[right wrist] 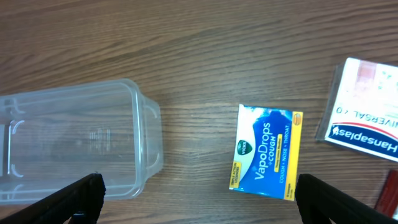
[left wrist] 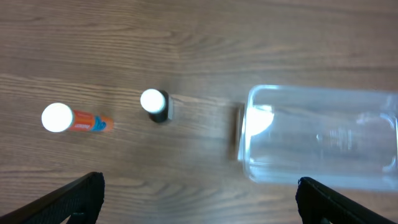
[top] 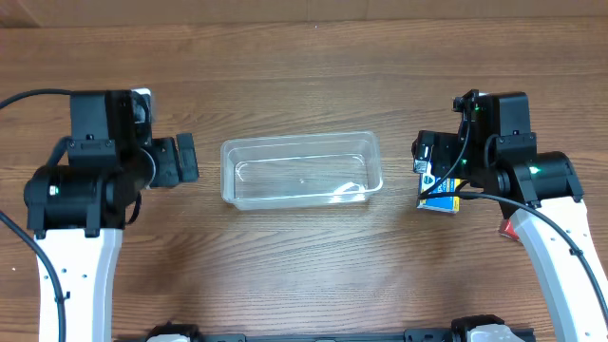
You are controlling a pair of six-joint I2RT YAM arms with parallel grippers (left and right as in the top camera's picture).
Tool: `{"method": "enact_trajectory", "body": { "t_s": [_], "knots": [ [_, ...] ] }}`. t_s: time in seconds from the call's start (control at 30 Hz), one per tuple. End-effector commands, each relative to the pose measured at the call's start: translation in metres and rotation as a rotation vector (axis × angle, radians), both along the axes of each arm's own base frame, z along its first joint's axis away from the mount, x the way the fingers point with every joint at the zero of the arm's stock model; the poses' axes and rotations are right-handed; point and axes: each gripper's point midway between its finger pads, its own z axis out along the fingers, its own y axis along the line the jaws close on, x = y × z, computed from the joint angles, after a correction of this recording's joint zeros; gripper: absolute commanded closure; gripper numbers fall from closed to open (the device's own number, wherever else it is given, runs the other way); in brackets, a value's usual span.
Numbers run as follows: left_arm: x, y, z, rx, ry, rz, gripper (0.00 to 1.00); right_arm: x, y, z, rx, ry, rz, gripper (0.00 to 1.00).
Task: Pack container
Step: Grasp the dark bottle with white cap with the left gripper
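Your left pincer [left wrist: 202, 200] and right pincer [right wrist: 199, 200] both gape empty, and the clear shallow rectangular plastic tub [top: 285, 176] sits bare midway on the wooden counter [top: 304, 275], so packing looks unstarted: blue cardboard cough-drop box [right wrist: 266, 151], orange white-capped tube [left wrist: 78, 120] and small black white-capped bottle [left wrist: 157, 107] wait outside.

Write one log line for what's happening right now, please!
container: empty | left gripper: open | right gripper: open, by blue box | packed: nothing yet

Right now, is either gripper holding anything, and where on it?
Nothing is held. The left gripper and right gripper both stand open with nothing between their fingers. The container and the VapoDrops box lie clear of both.
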Motion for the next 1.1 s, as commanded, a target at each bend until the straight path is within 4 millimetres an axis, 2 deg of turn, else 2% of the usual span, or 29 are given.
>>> {"method": "enact_trajectory", "body": {
  "t_s": [0.0,0.07,0.13,0.2,0.27,0.37,0.5,0.7,0.83,0.93,1.07],
  "knots": [
    [0.02,0.025,0.0,-0.018,-0.018,0.123,0.0,0.004,-0.005,0.015,-0.017,-0.041,-0.018,0.0],
    [0.035,0.04,-0.023,-0.023,0.042,0.166,0.0,0.004,-0.005,0.015,-0.017,-0.041,-0.018,0.0],
    [0.045,0.045,-0.042,-0.022,0.093,0.17,0.0,0.004,-0.005,0.015,-0.017,-0.04,-0.018,0.0],
    [0.062,0.05,-0.075,-0.015,0.172,0.177,0.0,0.003,-0.005,0.015,-0.018,-0.037,-0.018,0.0],
    [0.073,0.053,-0.099,-0.018,0.223,0.181,0.0,0.002,-0.005,0.014,-0.019,-0.03,-0.018,0.0],
    [0.08,0.057,-0.132,-0.024,0.303,0.191,0.0,0.001,-0.005,0.013,-0.02,-0.023,-0.017,0.0],
    [0.078,0.059,-0.161,-0.035,0.39,0.194,0.03,0.001,-0.006,0.013,-0.022,-0.024,-0.019,0.0],
    [0.075,0.057,-0.191,-0.045,0.478,0.192,0.07,0.001,-0.006,0.013,-0.022,-0.023,-0.019,0.0],
    [0.077,0.059,-0.195,-0.039,0.48,0.195,0.16,0.001,-0.006,0.013,-0.022,-0.023,-0.019,0.0],
    [0.075,0.067,-0.194,-0.016,0.482,0.214,0.33,0.001,-0.006,0.013,-0.022,-0.023,-0.019,0.0],
    [0.074,0.074,-0.194,0.017,0.483,0.227,0.5,0.001,-0.006,0.013,-0.022,-0.023,-0.019,0.0]
  ]
}}
